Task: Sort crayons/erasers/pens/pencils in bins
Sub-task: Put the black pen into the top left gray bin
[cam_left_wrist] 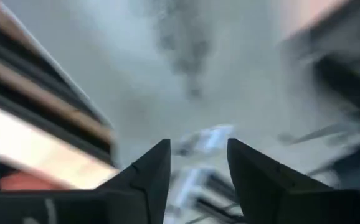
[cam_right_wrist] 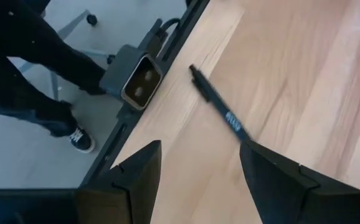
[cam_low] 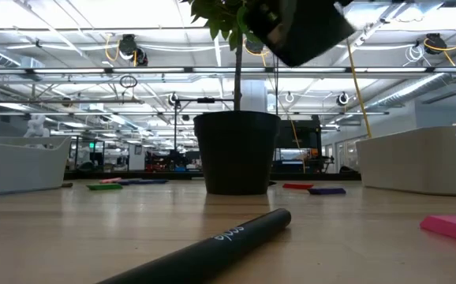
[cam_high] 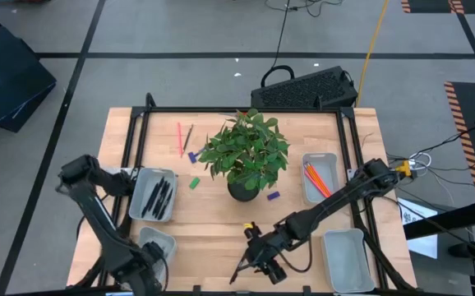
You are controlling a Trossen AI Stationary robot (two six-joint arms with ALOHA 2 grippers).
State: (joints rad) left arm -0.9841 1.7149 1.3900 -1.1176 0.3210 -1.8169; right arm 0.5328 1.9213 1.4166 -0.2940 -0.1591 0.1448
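Observation:
A black pen [cam_high: 240,269] lies flat on the table near its front edge, also seen in the low view [cam_low: 212,244] and the right wrist view [cam_right_wrist: 217,106]. My right gripper [cam_high: 254,259] hovers open just above it, tilted down toward the front edge, the pen lying beyond its fingertips [cam_right_wrist: 198,168]. My left gripper [cam_left_wrist: 198,168] is open and holds nothing, at the table's front left corner [cam_high: 143,273]. A left bin [cam_high: 141,197] holds black pens; a right bin [cam_high: 334,158] holds orange pencils. Loose on the table lie a red pencil [cam_high: 179,138], a purple eraser [cam_high: 192,156], a green eraser [cam_high: 195,182] and another purple eraser [cam_high: 273,196].
A potted plant [cam_high: 246,156] stands mid-table. Two more bins sit near the front, left [cam_high: 169,238] and right [cam_high: 344,261]. A pink eraser [cam_low: 453,226] lies near the front. A small camera [cam_right_wrist: 136,78] is fixed at the front edge; a person's leg and shoe [cam_right_wrist: 80,140] show beyond it.

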